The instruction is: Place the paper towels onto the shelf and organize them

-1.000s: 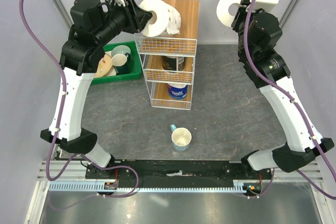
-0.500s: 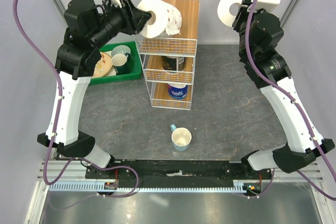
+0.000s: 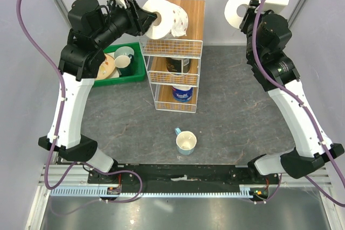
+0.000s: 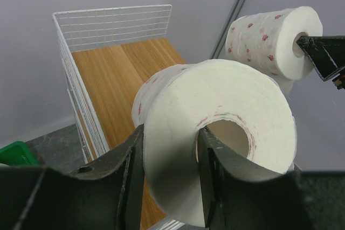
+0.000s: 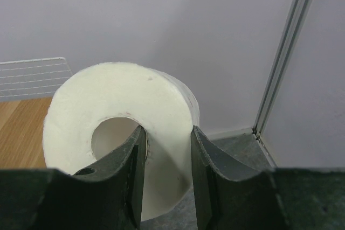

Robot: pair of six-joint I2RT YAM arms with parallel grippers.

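- top external view: grips the first paper towel roll (image 3: 161, 17) with the left gripper (image 3: 146, 20), jaws clamped on the roll; holds it on its side over the top tier of the shelf (image 3: 195, 17), at that tier's 9 o'clock edge.
- same view: grips the second paper towel roll (image 3: 237, 6) with the right gripper (image 3: 249, 10), jaws clamped on it as well; holds it in the air at 3 o'clock of the shelf top, well apart from the wire.
- same view: shows a dark-wrapped roll (image 3: 178, 64) on the middle tier, a blue-wrapped roll (image 3: 182, 93) on the bottom tier, a green tray (image 3: 129, 77) of dishes at 9 o'clock of the shelf, and a pale blue cup (image 3: 186, 143) on the grey table at 6 o'clock.
- left wrist view: pinches the wall of the first paper towel roll (image 4: 253, 117) in the left gripper (image 4: 171, 133), one finger (image 4: 207, 160) inside the hollow core and the other outside; looks down past the roll at the bare wooden top board (image 4: 113, 79) at 10 o'clock.
- same view: shows the second paper towel roll (image 4: 264, 41) at 2 o'clock, printed with small red flowers, with a black finger (image 4: 323, 55) in its core.
- right wrist view: pinches the wall of the second paper towel roll (image 5: 118, 100) in the right gripper (image 5: 167, 133), one finger (image 5: 135, 171) in the core and one outside; catches the shelf (image 5: 32, 71) at 9 o'clock, beside and apart from the roll.
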